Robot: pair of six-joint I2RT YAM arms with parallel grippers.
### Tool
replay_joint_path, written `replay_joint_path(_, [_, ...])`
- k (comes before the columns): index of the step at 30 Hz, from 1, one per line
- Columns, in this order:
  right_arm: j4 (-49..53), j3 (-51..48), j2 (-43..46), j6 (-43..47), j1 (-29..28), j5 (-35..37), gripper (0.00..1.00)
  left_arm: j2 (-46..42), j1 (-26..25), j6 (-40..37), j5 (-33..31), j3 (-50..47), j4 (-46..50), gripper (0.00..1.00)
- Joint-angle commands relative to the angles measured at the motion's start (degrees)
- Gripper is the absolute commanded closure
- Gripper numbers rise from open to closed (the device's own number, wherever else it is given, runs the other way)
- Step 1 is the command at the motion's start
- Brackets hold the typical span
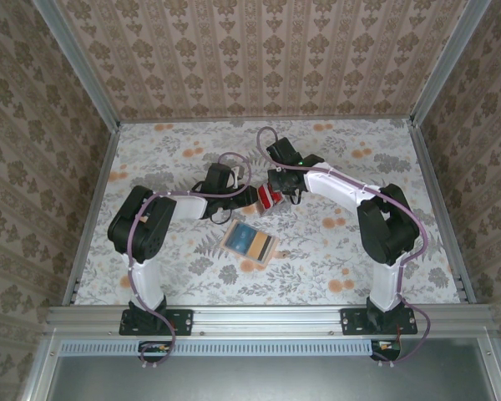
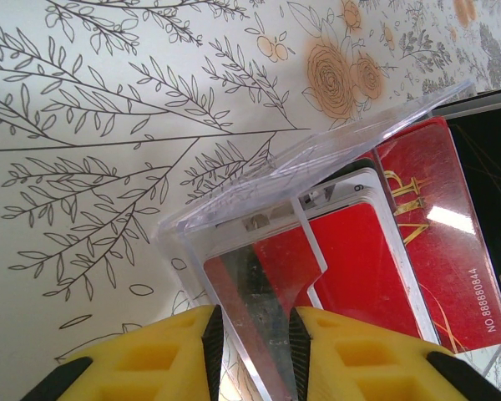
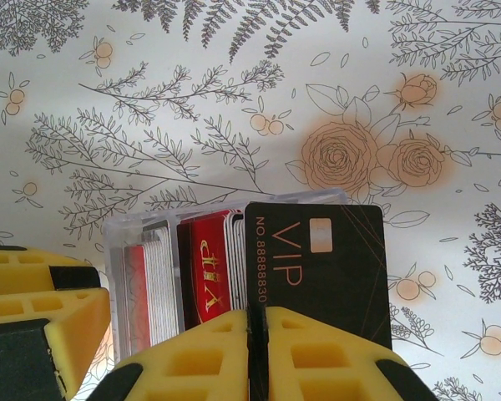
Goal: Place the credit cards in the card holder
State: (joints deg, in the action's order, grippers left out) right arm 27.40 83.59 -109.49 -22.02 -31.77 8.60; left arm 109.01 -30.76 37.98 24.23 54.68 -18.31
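The card holder (image 2: 259, 209) is a clear plastic box on the table, and my left gripper (image 2: 252, 334) is part open around one of its clear walls. Inside it stand several credit cards (image 2: 351, 267), mostly red with pale edges (image 3: 209, 267). My right gripper (image 3: 256, 322) is shut on the edge of a black VIP card (image 3: 326, 276), which stands at the right end of that row, against the box (image 3: 142, 230). From above, both grippers (image 1: 249, 198) (image 1: 277, 192) meet over the middle of the table with the red cards (image 1: 269, 199) between them.
A flat tan and blue rectangular thing (image 1: 249, 241) lies on the floral tablecloth (image 1: 334, 167) just in front of the grippers. Metal rails and patterned walls close in the table on the left, right and far sides.
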Motion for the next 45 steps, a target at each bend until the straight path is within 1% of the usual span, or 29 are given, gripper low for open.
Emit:
replay_joint_path(1, [1.0,-0.8,-2.0,0.0,-0.8,-6.4,0.87,-2.7,-0.7,0.8,0.8,-0.3,-1.1,0.68])
replay_joint_path(9, [-3.2,-2.3,-1.0,-1.5,-0.9,-14.0,0.86,-2.9,-0.7,0.8,0.9,-0.1,-1.0,0.68])
replay_joint_path(16, [-5.5,-3.4,-0.6,-2.6,-0.7,-16.9,0.85,-3.1,-0.8,0.9,0.7,-0.6,-1.4,0.68])
replay_joint_path(19, [-5.4,-3.6,-0.5,-2.5,-0.6,-17.1,0.85,-3.1,-0.8,1.0,0.7,-0.9,-1.6,0.68])
replay_joint_path(23, [-7.2,-5.5,2.4,-3.4,-0.3,-18.3,0.85,-3.0,-0.8,0.7,0.5,-1.0,-1.5,0.68])
replay_joint_path(29, [-8.9,-8.8,8.8,-3.9,0.0,-16.1,0.84,-2.5,-0.8,0.8,0.9,-0.4,-1.6,0.68])
replay_joint_path(32, [-7.8,-9.4,10.7,-3.7,0.0,-14.1,0.81,-2.1,-0.7,0.3,0.7,0.4,-0.8,0.68])
replay_joint_path(35, [-4.6,-8.3,9.8,-2.6,0.0,-13.8,0.75,-1.5,-0.7,0.6,1.2,1.0,-1.2,0.68])
replay_joint_path(39, [-3.9,-8.6,8.4,-2.7,0.0,-13.8,0.7,-2.4,-0.7,0.7,1.3,0.8,-1.1,0.68])
replay_joint_path(45, [-3.2,-7.3,5.2,-2.8,0.0,-12.4,0.67,-5.5,0.4,1.4,2.0,-0.7,-0.7,0.68])
